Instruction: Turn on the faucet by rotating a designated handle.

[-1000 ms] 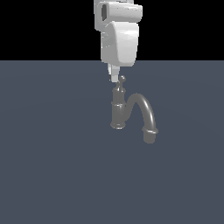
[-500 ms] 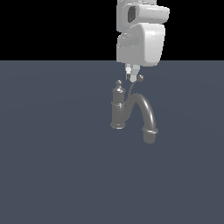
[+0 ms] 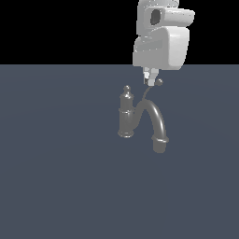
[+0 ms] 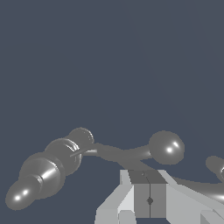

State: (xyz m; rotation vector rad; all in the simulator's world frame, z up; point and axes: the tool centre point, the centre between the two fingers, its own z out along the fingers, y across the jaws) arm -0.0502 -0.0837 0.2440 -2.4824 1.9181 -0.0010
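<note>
Faucet [image 3: 127, 116] reads as dark grey metal — smooth, polished, w/ bright specular spots on column and knob finial in wrist view. Spout has a softer satin sheen along the arch. Handle [image 3: 148, 93]: same grey metal, thin, glossy; ball tip at approx. 2 to 3 o'clock from finial shows a sharp highlight. Gripper [image 3: 149, 80] housing looks like white-grey plastic, smooth, semi-gloss; fingers [image 4: 148, 197] duller grey. Ground surface [image 3: 56, 177] — flat slate-blue, matt, no texture.

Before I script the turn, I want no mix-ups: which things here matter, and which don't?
For the job:
- dark grey metal faucet
- its thin curved wire handle with ball tip
- white gripper, fingers together

Not for the job:
- flat blue-grey floor, nothing loose visible
</note>
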